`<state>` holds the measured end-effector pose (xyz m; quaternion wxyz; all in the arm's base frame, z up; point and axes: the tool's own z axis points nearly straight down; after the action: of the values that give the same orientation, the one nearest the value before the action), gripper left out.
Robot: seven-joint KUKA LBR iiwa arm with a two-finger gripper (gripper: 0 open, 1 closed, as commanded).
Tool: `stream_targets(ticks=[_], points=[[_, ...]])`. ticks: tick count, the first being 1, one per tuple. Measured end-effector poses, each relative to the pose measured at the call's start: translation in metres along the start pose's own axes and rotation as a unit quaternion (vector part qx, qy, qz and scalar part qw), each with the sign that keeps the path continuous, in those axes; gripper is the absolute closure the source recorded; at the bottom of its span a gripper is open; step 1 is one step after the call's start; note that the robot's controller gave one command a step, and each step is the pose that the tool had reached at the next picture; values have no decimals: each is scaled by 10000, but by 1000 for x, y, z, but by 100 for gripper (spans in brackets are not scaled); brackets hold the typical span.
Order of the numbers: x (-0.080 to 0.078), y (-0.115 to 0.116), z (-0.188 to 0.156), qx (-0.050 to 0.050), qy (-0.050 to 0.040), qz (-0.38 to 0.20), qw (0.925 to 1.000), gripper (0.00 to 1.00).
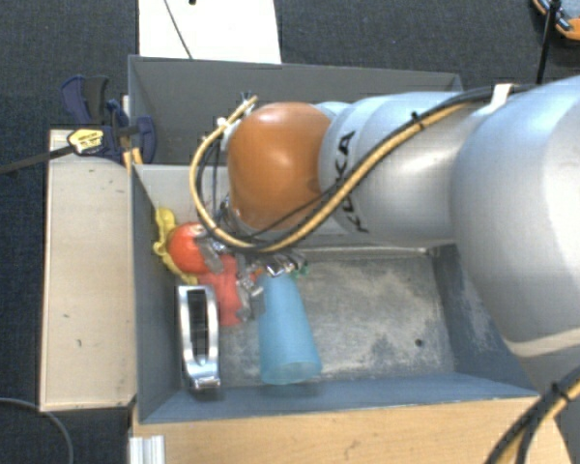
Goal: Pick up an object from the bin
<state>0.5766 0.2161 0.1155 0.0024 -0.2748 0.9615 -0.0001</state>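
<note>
Locate the gripper (244, 271) at the left end of the bin (367, 303), directly below the orange wrist cover (275, 162). The thing nearest it is a red plastic piece (224, 293) of irregular shape. It lies between an orange-red ball (185, 247) on its far side and a chrome-and-black object (201, 338) on its near-left side. A pale blue cup (286, 341) lies just right of it (wider end toward the near wall). A yellow item (163, 232) is partly hidden behind the ball. You cannot tell whether the gripper is apart or closed, because the cover and cables hide it.
</note>
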Motion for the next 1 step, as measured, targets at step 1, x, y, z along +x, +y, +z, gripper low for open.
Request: stream_targets(ticks=[1], points=[[1, 2, 4, -5, -7, -435, 9991, 0]])
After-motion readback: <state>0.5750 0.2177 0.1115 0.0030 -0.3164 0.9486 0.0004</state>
